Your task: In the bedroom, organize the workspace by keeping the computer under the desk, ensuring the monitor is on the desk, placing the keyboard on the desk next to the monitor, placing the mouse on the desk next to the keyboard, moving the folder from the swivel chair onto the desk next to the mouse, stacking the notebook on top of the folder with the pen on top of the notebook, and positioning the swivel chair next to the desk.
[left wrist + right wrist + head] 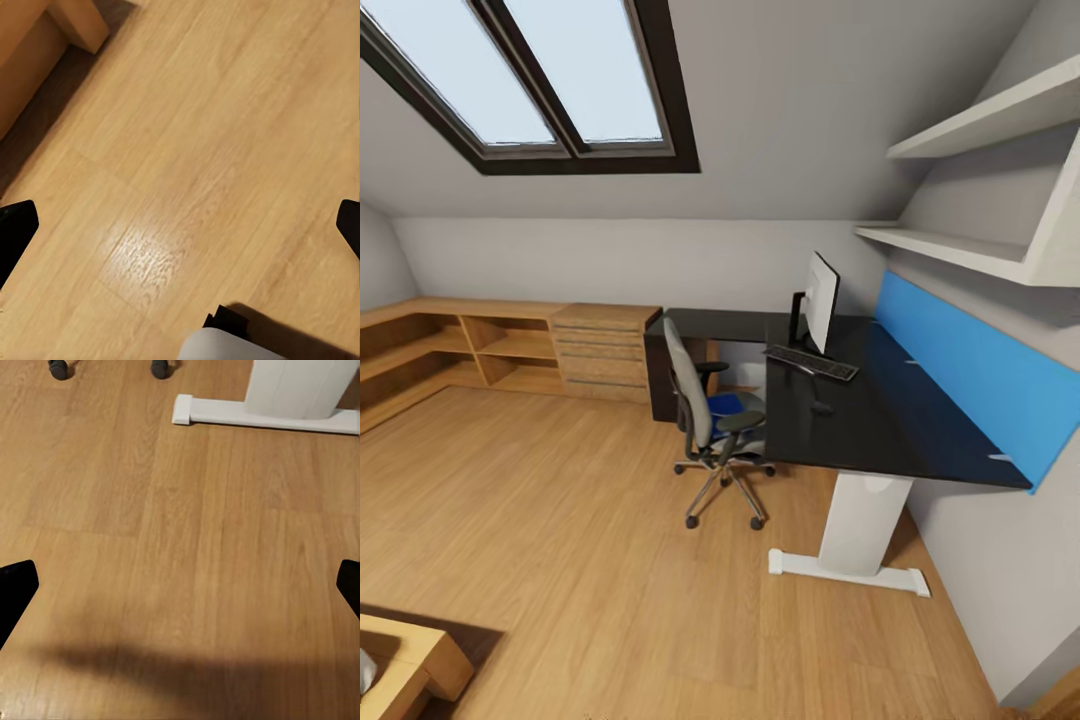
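Bed corner (405, 660) lay nearest; both grippers (180, 225) (180, 585) hung spread open above wood floor (560, 520). Monitor (820, 300) and keyboard (811, 363) sat on desk (880, 420); blue folder (728, 404) lay on chair (700, 410)

Attic bedroom workspace, skylight (525, 75), sloped walls, black desk (880, 420), swivel chair (705, 415), wood floor (580, 540)

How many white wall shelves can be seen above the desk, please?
2. The upper shelf runs high on the right wall; the lower shelf sits beneath it, above the blue panel behind the desk. More may lie beyond the frame.
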### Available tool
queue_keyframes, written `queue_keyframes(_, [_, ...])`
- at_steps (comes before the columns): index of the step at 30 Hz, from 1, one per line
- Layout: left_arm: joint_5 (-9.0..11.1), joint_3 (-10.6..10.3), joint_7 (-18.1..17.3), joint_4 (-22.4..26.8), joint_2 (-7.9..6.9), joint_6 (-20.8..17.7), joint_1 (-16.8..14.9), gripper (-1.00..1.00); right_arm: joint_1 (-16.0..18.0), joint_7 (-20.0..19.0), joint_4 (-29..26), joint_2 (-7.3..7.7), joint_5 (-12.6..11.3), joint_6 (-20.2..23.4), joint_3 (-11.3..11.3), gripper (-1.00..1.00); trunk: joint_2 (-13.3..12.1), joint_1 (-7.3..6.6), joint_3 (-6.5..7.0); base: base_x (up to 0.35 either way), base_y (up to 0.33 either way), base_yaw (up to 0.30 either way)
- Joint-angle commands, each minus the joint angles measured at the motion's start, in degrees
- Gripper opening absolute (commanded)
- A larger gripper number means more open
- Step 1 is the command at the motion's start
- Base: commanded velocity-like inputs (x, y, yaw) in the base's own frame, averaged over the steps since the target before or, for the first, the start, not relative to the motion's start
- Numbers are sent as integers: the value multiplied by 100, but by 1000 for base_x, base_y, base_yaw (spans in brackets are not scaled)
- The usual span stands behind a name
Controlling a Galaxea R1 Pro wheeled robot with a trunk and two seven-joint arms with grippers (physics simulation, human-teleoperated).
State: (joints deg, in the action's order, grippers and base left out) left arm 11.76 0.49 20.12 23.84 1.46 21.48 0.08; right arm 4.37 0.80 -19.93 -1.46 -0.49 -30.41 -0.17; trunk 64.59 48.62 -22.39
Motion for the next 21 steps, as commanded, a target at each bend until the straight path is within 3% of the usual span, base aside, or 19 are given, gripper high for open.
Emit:
queue_keyframes(1, [24, 4, 1, 6, 2, 14, 1, 100, 3, 8, 4, -2, -4, -18, -1, 100, 4, 0, -15, 0, 187, -29])
queue_keyframes(21, [27, 4, 1, 6, -5, 14, -1, 100, 3, 7, 7, 1, 4, -18, -1, 100, 4, 0, -198, 0, 255, -4])
